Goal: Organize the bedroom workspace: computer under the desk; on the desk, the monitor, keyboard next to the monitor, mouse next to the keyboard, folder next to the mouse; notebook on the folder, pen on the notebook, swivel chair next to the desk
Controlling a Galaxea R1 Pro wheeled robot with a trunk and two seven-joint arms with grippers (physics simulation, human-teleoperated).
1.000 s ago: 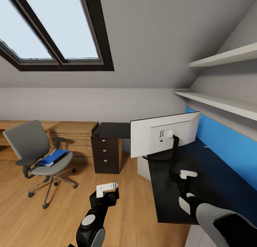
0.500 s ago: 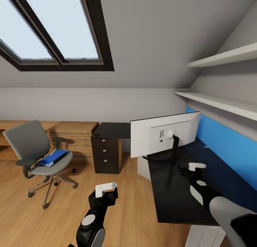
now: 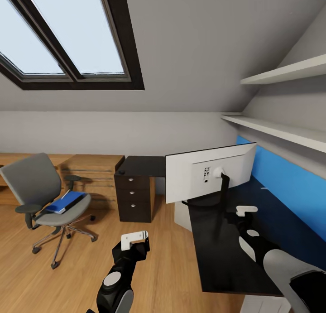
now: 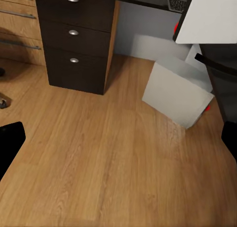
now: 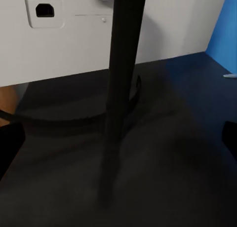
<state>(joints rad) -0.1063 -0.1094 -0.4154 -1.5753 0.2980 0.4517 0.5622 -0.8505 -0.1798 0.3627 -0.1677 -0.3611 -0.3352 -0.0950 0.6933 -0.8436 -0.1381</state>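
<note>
Standing on wood floor (image 3: pixel 172 267) beside the desk (image 3: pixel 217 249), I see the monitor (image 3: pixel 203 177) on it. My right gripper (image 3: pixel 242 215) hovers near its stand (image 5: pixel 121 89), empty; my left gripper (image 3: pixel 133 243) hangs over the floor, both spread wide. The folder (image 3: pixel 63 202) lies on the chair (image 3: pixel 40 195), far from the desk.

One monitor (image 3: pixel 199 175), one desk (image 3: pixel 226 245), one swivel chair (image 3: pixel 40 190), one folder (image 3: pixel 63 202), one computer (image 4: pixel 175 91), three pedestal drawers (image 3: pixel 133 196), two wall shelves (image 3: pixel 280 100), two grippers.

Grey computer (image 4: pixel 177 93) beside drawer pedestal (image 4: pixel 76 39)
</note>
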